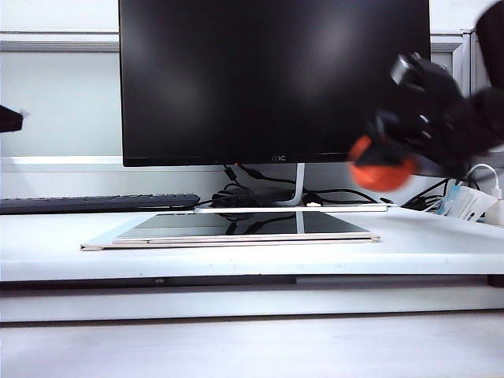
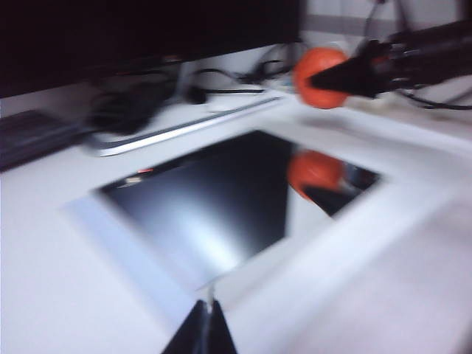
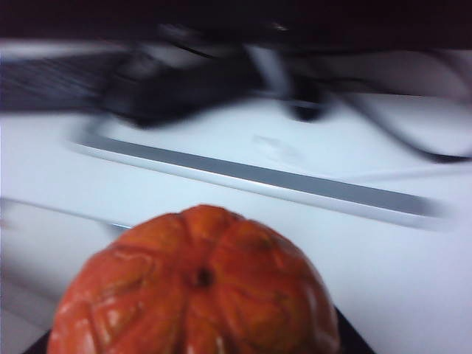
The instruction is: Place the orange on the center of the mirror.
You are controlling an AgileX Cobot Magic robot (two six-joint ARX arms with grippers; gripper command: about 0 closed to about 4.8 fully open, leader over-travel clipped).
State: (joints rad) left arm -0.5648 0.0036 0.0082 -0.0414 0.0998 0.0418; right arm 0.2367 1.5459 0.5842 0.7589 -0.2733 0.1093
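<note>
Exterior view: the right gripper (image 1: 391,153) carries the one orange (image 1: 381,167) in the air above the tabletop's (image 1: 47,240) right end, short of the single mirror (image 1: 236,227) lying flat mid-table (presumably to lower it at centre).

Left wrist view: the left gripper (image 2: 200,332) waits near the mirror's (image 2: 214,203) edge, pincers closed, empty.

Right wrist view: one orange (image 3: 195,291), clearly gripped though the jaws are hidden.
</note>
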